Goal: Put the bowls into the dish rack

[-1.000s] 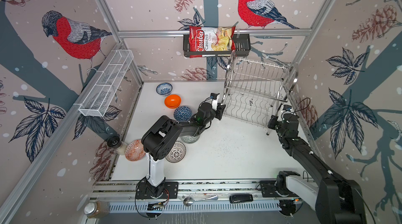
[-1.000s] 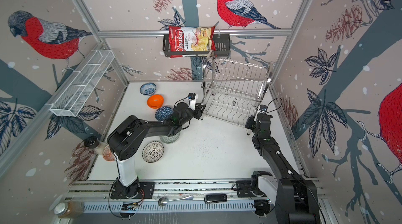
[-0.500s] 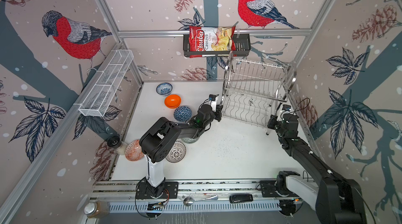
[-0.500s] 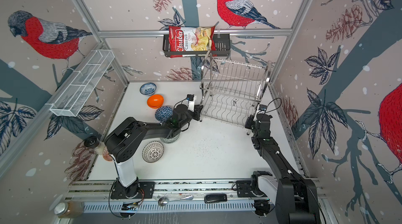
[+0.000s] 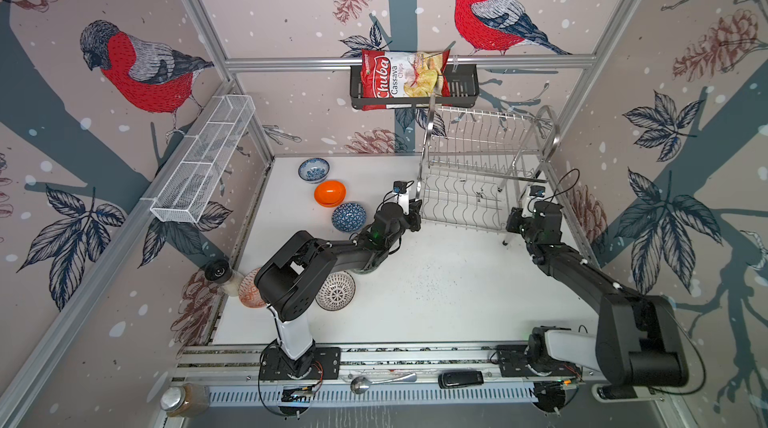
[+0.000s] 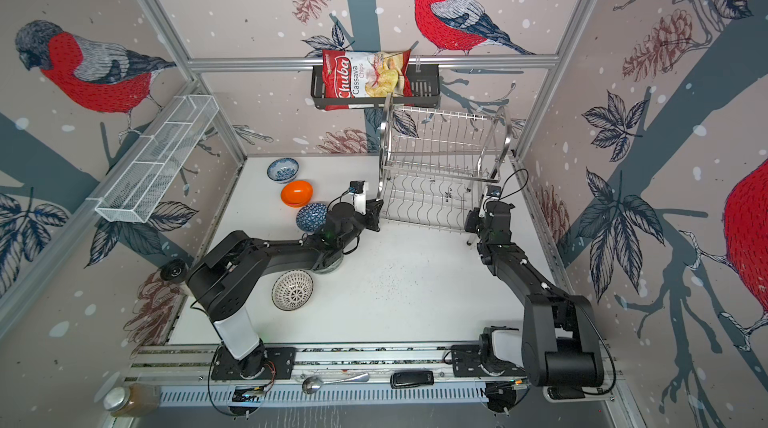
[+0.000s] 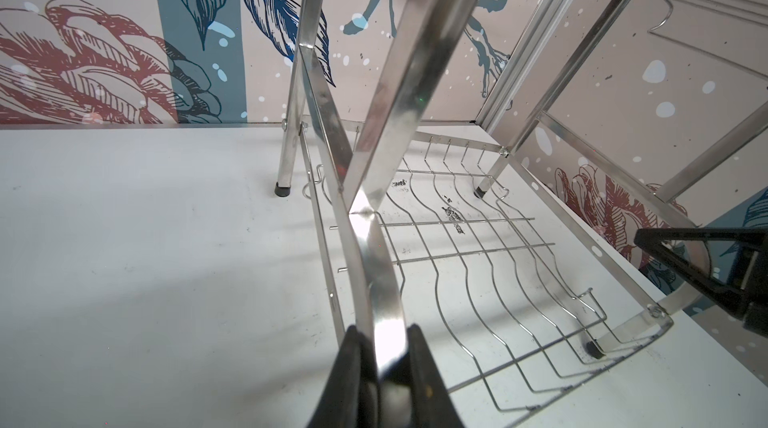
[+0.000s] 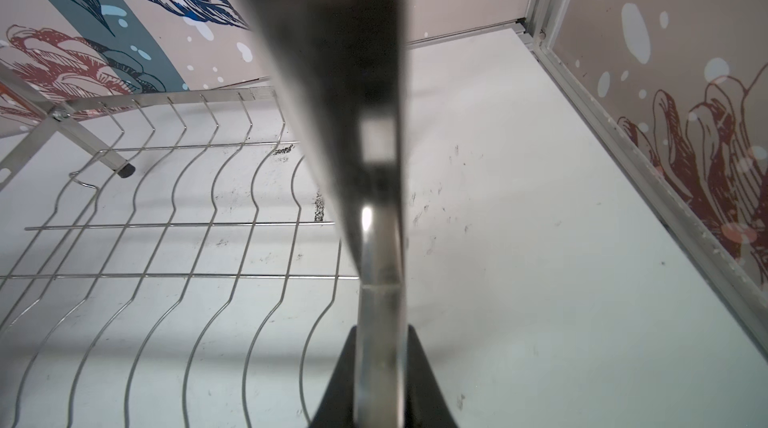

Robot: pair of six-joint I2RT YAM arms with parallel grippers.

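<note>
Your left pincer (image 7: 384,334) has just closed: a second ago its jaws stood wider, and now they clamp the curved side frame of the dish rack (image 5: 478,166) low down. Your right pincer (image 8: 380,334) grips the frame at the rack's other end, as before. So you hold the rack from both sides, likely to shift or steady it. Both shelves are bare. On the table (image 5: 436,280), on the left arm's side, wait the blue-floral bowl (image 5: 313,169), orange bowl (image 5: 330,193), triangle-patterned bowl (image 5: 349,217) and dotted bowl (image 5: 336,291). One arm must let go before loading starts.
</note>
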